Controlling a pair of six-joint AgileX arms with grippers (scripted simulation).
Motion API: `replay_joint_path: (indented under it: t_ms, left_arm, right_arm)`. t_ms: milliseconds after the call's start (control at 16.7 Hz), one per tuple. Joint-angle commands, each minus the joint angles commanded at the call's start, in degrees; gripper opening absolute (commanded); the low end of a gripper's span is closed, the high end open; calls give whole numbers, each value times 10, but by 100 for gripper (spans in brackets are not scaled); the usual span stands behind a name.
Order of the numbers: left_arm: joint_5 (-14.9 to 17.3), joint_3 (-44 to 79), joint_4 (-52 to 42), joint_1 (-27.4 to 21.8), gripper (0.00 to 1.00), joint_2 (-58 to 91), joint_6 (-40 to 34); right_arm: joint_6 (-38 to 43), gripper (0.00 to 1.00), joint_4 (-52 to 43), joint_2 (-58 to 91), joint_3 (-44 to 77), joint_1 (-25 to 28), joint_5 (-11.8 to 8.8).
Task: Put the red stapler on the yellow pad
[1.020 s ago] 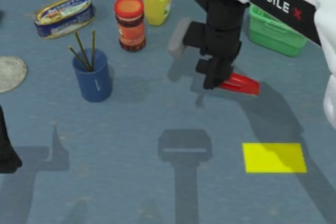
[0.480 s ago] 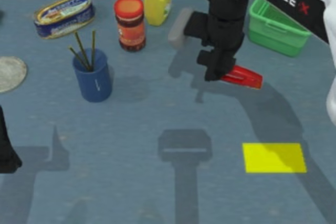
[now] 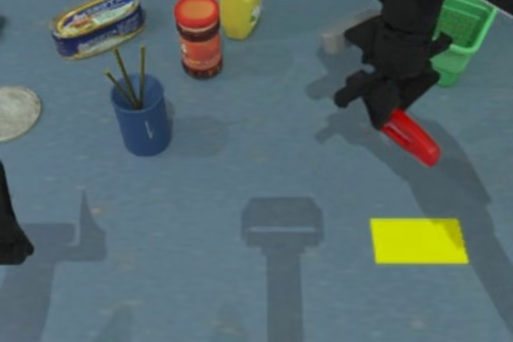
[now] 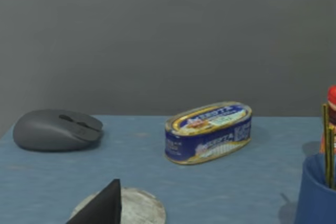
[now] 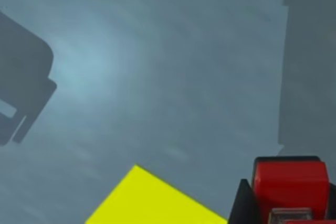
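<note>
A: Which step is running?

B: Carry phase, by my reading. The right gripper [image 3: 390,110] is clamped on the red stapler [image 3: 411,138] and holding it above the table [image 3: 240,182], near the right side and in front of the green basket [image 3: 469,26]. The stapler's shadow is lying apart from it, so it is looking lifted, not resting.

A: And the target?

B: The yellow pad [image 3: 418,240] is lying flat nearer the front edge, almost straight below the stapler in the top view, well apart from it. Nothing is sitting on it.

A: Stapler orientation?

B: Its long axis is running diagonally, 1 end gripped under the fingers, the free end pointing toward the front-right corner. In the right wrist view the stapler [image 5: 290,184] is showing end-on, with a pad corner [image 5: 157,203] beside it.

A: Next move?

B: Judgement only: travelling toward the front edge until over the pad, turning the long axis along the pad's length, lowering, then letting go.

A: Left arm?

B: The left gripper [image 3: 12,234] is parked at the left edge; I cannot tell how its fingers stand.
</note>
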Motion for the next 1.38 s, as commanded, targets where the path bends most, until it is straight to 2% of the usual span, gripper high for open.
replay_joint_path:
  t_ms: [360, 600, 780, 1080, 1260, 1380]
  left_arm:
    - [0, 0, 0, 0, 100, 0, 0]
    - [0, 0, 0, 0, 100, 0, 0]
    - [0, 0, 0, 0, 100, 0, 0]
    - [0, 0, 0, 0, 100, 0, 0]
    - [0, 0, 0, 0, 100, 0, 0]
    - [0, 0, 0, 0, 100, 0, 0]
  right_arm:
    - [415, 0, 45, -103, -189, -66, -12]
    - [703, 0, 74, -178, -314, -89, -9]
    - [883, 0, 97, -237, -390, -91, -2]
    - [1094, 0, 139, -330, -473, -78, 11]
    - [1171, 0, 158, -370, -497, -68, 17]
    - [1194, 0, 165, -382, -503, -65, 19]
